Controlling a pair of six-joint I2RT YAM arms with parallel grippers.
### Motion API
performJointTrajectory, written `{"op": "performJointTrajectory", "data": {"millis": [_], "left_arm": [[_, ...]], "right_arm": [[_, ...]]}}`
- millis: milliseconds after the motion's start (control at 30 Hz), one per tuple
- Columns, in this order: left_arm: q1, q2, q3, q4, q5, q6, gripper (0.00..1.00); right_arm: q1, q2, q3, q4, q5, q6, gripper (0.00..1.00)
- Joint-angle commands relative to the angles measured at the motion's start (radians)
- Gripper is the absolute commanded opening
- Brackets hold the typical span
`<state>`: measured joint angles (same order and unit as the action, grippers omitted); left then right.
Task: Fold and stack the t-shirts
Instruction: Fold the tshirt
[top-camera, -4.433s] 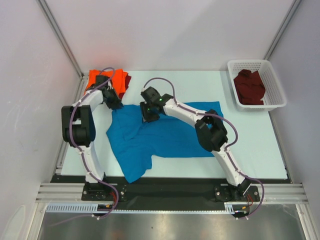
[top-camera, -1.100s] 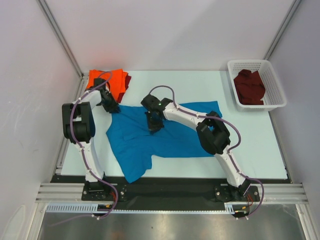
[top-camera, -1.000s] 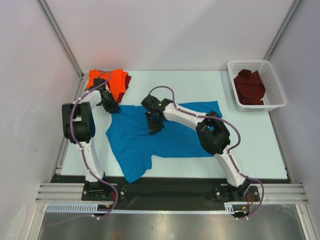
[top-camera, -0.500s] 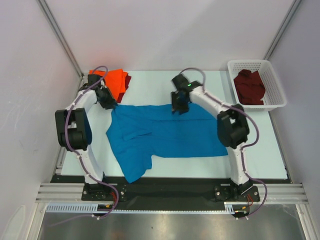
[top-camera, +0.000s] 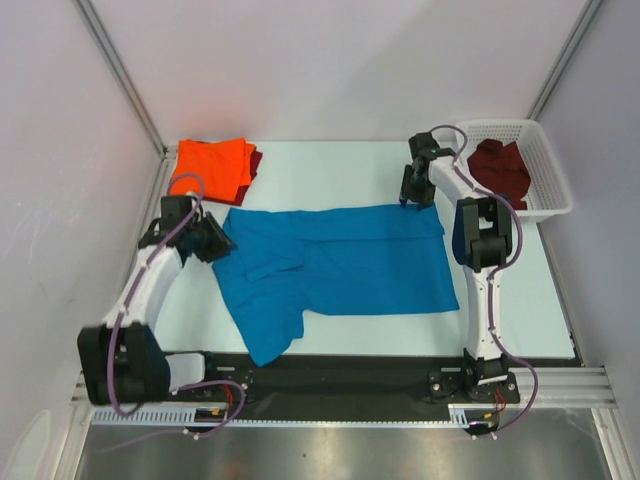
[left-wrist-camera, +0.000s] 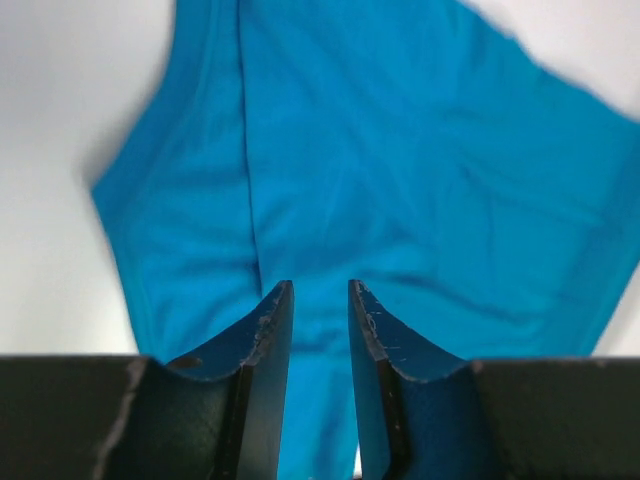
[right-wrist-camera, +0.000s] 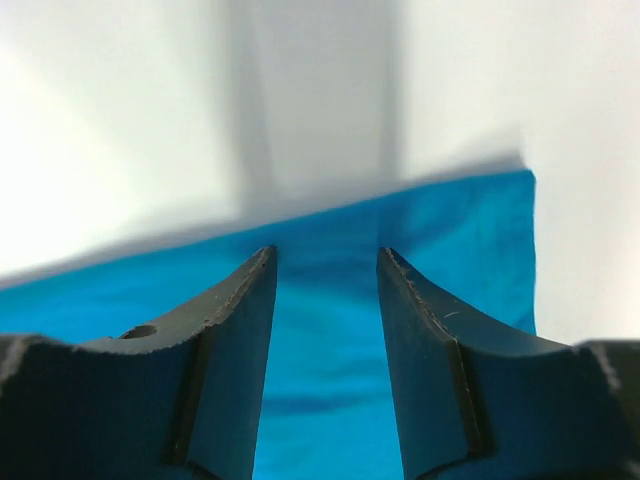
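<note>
A bright blue t-shirt (top-camera: 340, 262) lies spread flat across the middle of the table, one sleeve hanging toward the near edge. My left gripper (top-camera: 214, 244) hovers at its left edge. In the left wrist view this gripper (left-wrist-camera: 320, 292) stands open by a narrow gap, with blue cloth (left-wrist-camera: 400, 180) beneath and nothing between the fingers. My right gripper (top-camera: 413, 193) is over the shirt's far right corner. It (right-wrist-camera: 326, 258) is open above the cloth's far hem (right-wrist-camera: 450, 215). A folded orange t-shirt (top-camera: 212, 163) lies on a dark maroon one (top-camera: 257, 160) at the far left.
A white lattice basket (top-camera: 500, 126) at the far right holds a crumpled maroon shirt (top-camera: 499, 172). Bare table (top-camera: 330, 170) stretches between the orange stack and the basket. Metal frame posts and white walls close in the table's sides and back.
The right gripper swept from the shirt's middle to its far right corner, then opened. The left gripper pulled back from the orange stack to the shirt's left edge.
</note>
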<state>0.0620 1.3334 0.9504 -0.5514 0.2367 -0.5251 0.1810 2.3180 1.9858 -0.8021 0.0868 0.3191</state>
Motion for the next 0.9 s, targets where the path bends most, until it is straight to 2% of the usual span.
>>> {"op": "performJointTrajectory", "data": {"millis": [0, 200, 300, 367, 433, 467, 633, 767, 800, 867], "left_arm": [[-0.034, -0.176, -0.108, -0.12, -0.022, -0.058, 0.35], [-0.123, -0.313, -0.263, -0.205, -0.023, -0.118, 0.36], [-0.16, -0.355, -0.277, -0.243, -0.057, -0.141, 0.38], [-0.185, -0.381, -0.306, -0.298, -0.068, -0.192, 0.38], [-0.211, -0.419, -0.341, -0.326, -0.068, -0.236, 0.34], [-0.22, -0.469, -0.395, -0.334, -0.066, -0.286, 0.33], [-0.301, -0.606, -0.542, -0.277, -0.086, -0.392, 0.33], [-0.341, -0.533, -0.53, -0.216, -0.123, -0.453, 0.3], [-0.369, -0.478, -0.521, -0.209, -0.129, -0.46, 0.24], [-0.404, -0.424, -0.475, -0.243, -0.18, -0.476, 0.21]], "right_arm": [[-0.037, 0.043, 0.033, -0.003, 0.013, -0.02, 0.5], [-0.038, 0.034, 0.034, 0.032, 0.002, -0.029, 0.5], [0.001, -0.011, 0.094, -0.06, 0.086, -0.043, 0.54], [0.037, -0.098, 0.067, -0.092, 0.114, -0.02, 0.59], [0.057, -0.181, -0.007, -0.098, 0.099, 0.003, 0.63], [0.081, -0.289, -0.113, -0.085, 0.084, 0.024, 0.63], [0.176, -0.583, -0.392, -0.009, -0.077, 0.041, 0.67], [0.308, -0.808, -0.583, -0.022, -0.153, 0.041, 0.63], [0.328, -0.839, -0.657, -0.022, -0.154, 0.058, 0.61], [0.353, -0.908, -0.728, -0.017, -0.151, 0.083, 0.61]]}}
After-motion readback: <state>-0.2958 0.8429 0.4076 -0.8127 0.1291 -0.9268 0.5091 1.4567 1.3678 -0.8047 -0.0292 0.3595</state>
